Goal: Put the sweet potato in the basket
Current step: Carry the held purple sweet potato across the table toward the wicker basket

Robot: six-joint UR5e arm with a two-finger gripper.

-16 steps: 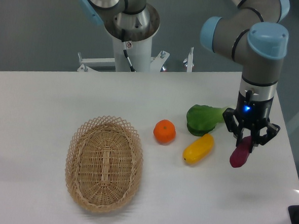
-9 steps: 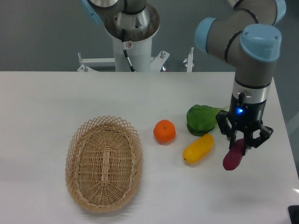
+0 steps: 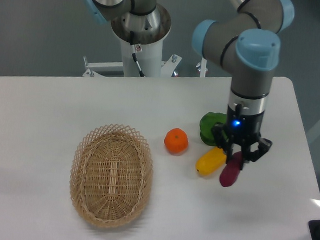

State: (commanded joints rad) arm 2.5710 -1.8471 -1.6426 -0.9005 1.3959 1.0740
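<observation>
Sweet potato held aloft
Jaws clamp the smooth tapered purple sweet potato (image 3: 230,171), well right of the oval woven wicker basket (image 3: 111,174).

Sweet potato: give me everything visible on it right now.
The sweet potato is small, elongated and dark magenta-purple, with a tapered lower end. It hangs tilted from the hand, whose fingers are shut on its upper end, hiding that end. It sits just right of the yellow vegetable, far right of the basket.
</observation>
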